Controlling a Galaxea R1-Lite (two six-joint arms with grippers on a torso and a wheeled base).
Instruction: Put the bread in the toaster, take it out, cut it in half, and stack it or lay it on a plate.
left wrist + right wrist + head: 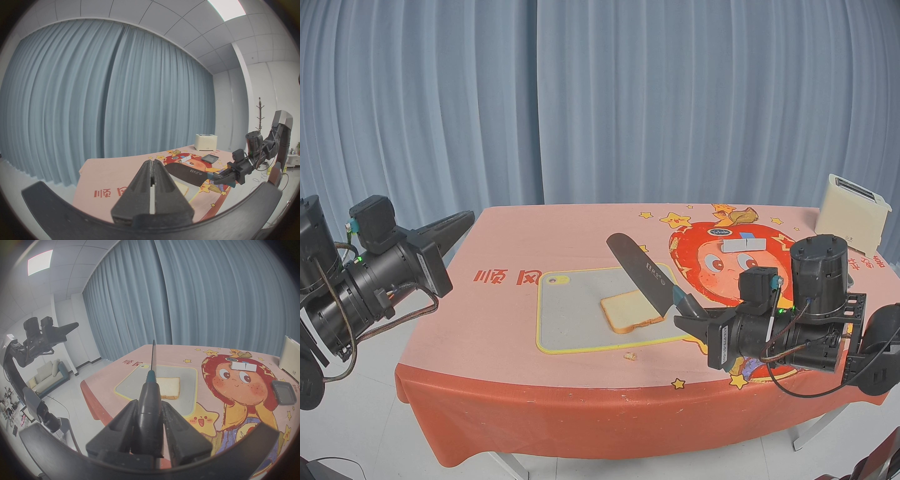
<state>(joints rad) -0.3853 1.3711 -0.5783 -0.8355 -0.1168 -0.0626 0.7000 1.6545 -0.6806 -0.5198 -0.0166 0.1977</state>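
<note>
A slice of bread [630,311] [168,387] lies flat on the grey cutting board [575,312] [187,390] with a yellow rim. My right gripper [686,325] [150,415] is shut on the handle of a dark knife [644,270] [153,360] whose blade is held in the air above the bread, pointing toward the far left. My left gripper [464,220] [153,165] is shut and holds nothing; it hovers off the table's left edge. The cream toaster [852,214] [205,142] stands at the far right corner. A dark plate [283,392] [210,158] lies near the toaster.
The table has a pink cloth with a cartoon print [725,256]. A grey block [742,244] [244,366] lies on the print. A small crumb [629,356] sits in front of the board. Curtains hang behind the table.
</note>
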